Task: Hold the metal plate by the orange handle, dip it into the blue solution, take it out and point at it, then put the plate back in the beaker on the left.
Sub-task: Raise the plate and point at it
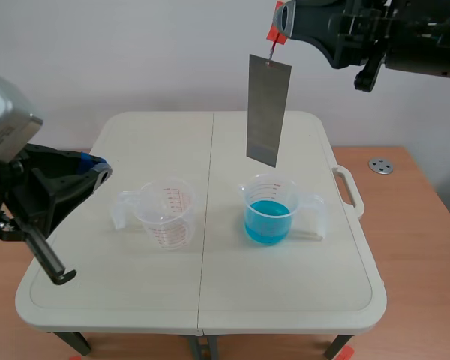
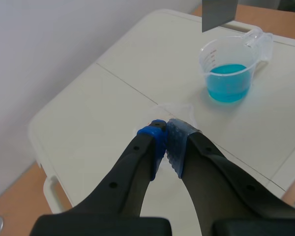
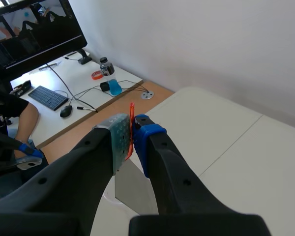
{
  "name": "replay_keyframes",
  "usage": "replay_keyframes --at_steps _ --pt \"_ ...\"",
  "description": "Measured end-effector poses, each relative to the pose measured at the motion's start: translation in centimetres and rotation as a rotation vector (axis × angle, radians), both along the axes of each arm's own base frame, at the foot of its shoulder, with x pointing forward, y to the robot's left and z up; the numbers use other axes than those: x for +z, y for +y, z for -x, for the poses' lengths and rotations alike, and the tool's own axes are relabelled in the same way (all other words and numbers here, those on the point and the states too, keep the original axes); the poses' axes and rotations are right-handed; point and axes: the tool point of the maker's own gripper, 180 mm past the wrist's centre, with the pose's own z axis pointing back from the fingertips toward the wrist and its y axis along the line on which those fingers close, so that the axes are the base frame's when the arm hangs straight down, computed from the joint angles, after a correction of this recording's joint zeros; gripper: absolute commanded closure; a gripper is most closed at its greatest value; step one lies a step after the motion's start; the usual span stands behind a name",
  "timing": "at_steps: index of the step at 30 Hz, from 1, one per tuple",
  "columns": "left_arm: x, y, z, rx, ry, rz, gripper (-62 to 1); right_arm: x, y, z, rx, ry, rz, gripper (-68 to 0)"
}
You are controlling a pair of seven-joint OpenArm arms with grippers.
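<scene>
One white folding worktop (image 1: 285, 300) carries both vessels, set side by side near its middle where either arm can reach them. Your right arm (image 1: 382, 34) is raised high across the far side, probably so that the plate can hang clear of the rims. Its jaws are closed on the orange handle (image 3: 131, 132), with the pads pinching the thin tab between them. Your left arm (image 1: 37, 195) sits low at the near left edge, out of the plate's way. Its jaws are closed on nothing and the pads touch, a pose that would suit the pointing step. The metal plate (image 1: 268, 112) hangs upright in the air from that handle. Its lower edge is above the beaker of blue solution (image 1: 268, 210) and not touching the liquid, so it looks lifted out after the dip. You cannot tell from here whether the metal is wet. The empty beaker (image 1: 165, 212), clear with red markings, stands to the left just ahead of the left jaws, and the plate is to end up there. Smallest of all, the handle is a slim tab at the plate's upper edge. Gripping there should keep your pads off the metal and out of the solution.
</scene>
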Motion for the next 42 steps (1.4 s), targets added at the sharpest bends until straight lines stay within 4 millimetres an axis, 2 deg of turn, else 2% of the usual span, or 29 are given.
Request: replay_keyframes --at_steps 7,13,19,28,34,42 --pt "-1.3 -1.8 -3.0 -0.018 0.018 0.013 -1.6 1.1 -0.4 0.2 -0.014 -0.036 -0.003 -1.3" --pt "-2.3 -3.9 -4.9 -0.056 0.041 0.044 -1.6 1.2 -0.6 0.1 -0.02 -0.037 -0.004 -1.3" --pt "-3.0 -6.8 -5.4 -0.128 0.064 0.06 -1.6 1.2 -0.6 0.1 -0.02 -0.037 -0.004 -1.3" --pt "-3.8 -9.6 -7.5 -0.157 0.06 0.029 -1.6 1.2 -0.6 0.1 -0.02 -0.037 -0.004 -1.3" --pt "-4.0 -10.7 -8.4 -0.159 0.058 0.03 -1.6 1.2 -0.6 0.1 -0.02 -0.037 -0.004 -1.3" --pt "-3.9 -11.1 -8.4 -0.162 0.059 0.037 -1.6 1.2 -0.6 0.1 -0.02 -0.037 -0.004 -1.3"
